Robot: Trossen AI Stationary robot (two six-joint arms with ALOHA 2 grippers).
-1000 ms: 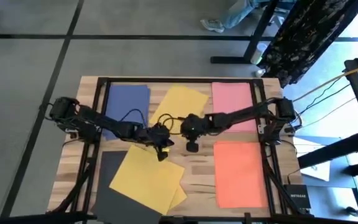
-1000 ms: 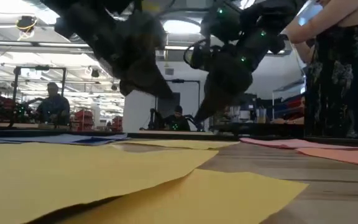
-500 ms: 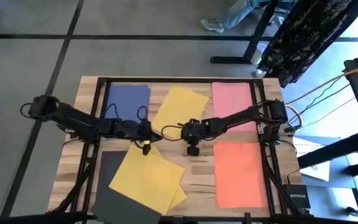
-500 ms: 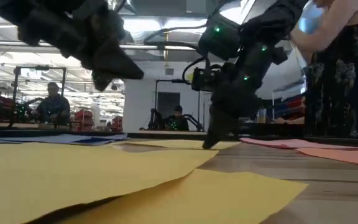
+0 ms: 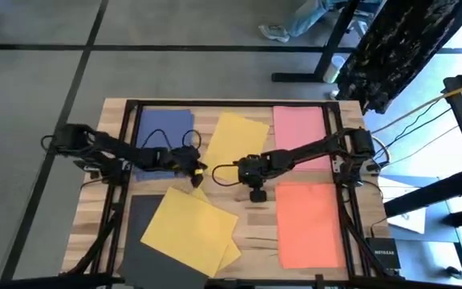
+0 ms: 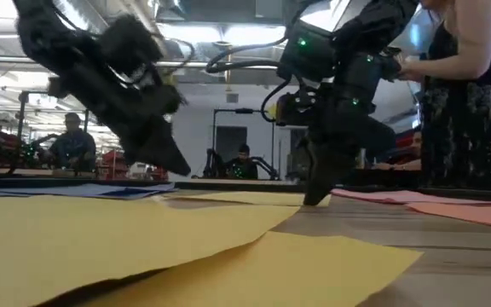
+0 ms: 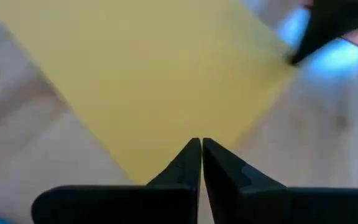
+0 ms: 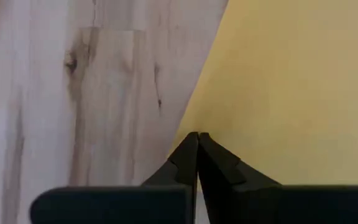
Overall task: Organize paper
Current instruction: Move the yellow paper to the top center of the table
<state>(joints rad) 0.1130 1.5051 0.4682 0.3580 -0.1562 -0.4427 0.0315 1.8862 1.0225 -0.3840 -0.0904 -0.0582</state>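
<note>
Coloured paper lies flat on the wooden table: a navy sheet [image 5: 165,128], a tilted yellow sheet [image 5: 233,140] and a pink sheet [image 5: 299,132] along the far side. An orange sheet [image 5: 310,225], overlapping yellow sheets [image 5: 191,229] and a black sheet [image 5: 147,249] lie near. My left gripper [image 5: 195,172] is shut and hangs above the tilted yellow sheet's near left edge [image 7: 166,81]. It is clear of the table in the low view [image 6: 177,164]. My right gripper [image 5: 257,193] is shut, its tips down at the table surface [image 6: 314,200] beside that sheet's edge. My right gripper comes from above, pointing down, with its shut fingertips at the tilted yellow sheet's edge [image 8: 213,118], where paper meets bare wood. Whether the tips touch the sheet or only the wood beside it, I cannot tell.
A black frame [image 5: 127,144] runs along the table's left, far and right sides. Bare wood [image 5: 255,233] shows between the near yellow sheets and the orange sheet. A person in a dark patterned dress [image 6: 471,102] stands past the table's far right corner.
My left gripper has come lower and moved away from above the near yellow sheets and toward the table's far edge, over the tilted yellow sheet. My right gripper has come down to the table surface and shifted a little toward the right edge. The sheets have stayed in place.
</note>
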